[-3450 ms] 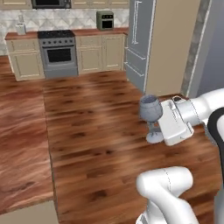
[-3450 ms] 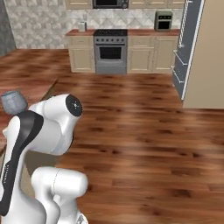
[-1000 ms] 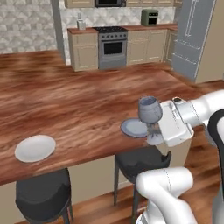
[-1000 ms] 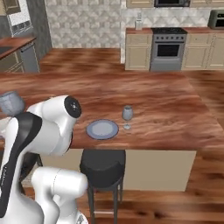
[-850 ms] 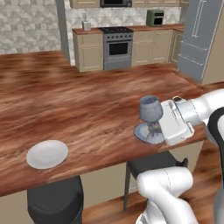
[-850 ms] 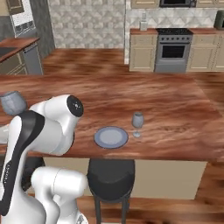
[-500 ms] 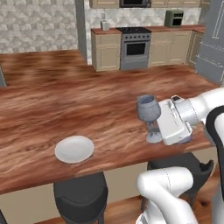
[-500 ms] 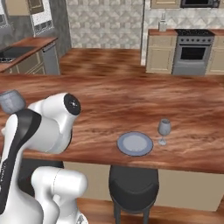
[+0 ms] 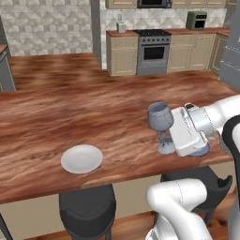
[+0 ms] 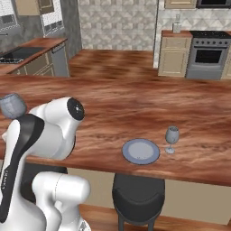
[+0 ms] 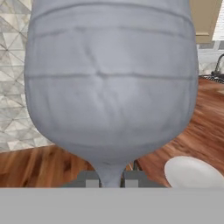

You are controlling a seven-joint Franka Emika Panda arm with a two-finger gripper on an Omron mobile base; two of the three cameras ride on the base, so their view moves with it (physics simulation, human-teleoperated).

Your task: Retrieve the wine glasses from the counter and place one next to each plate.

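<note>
One glass [image 9: 160, 117] stands upright in the left base view, its stem clamped in the tool [image 9: 174, 133] above the near edge of the island desk [image 9: 93, 112]. A white plate [image 9: 81, 158] lies on the desk well to the left of the held glass. A bit of the blue plate [image 9: 202, 151] peeks out below the white hand. Two stools [image 9: 87, 209] stand under the desk edge. Behind, a stove [image 9: 153, 51] sits among beige cabinets.

In the right base view, the held glass [image 10: 12, 106] shows at the left edge beside the white arm. A second glass [image 10: 171, 136] stands on the desk [image 10: 135, 108] just right of the blue plate [image 10: 140, 151], apart from it. A stool [image 10: 137, 195] stands beneath the plate.

In the hand view, the held glass's bowl [image 11: 109, 83] looms close, its stem pinched between the tool's fingertips [image 11: 89, 178]. The white plate [image 11: 192, 173] lies at lower right.
</note>
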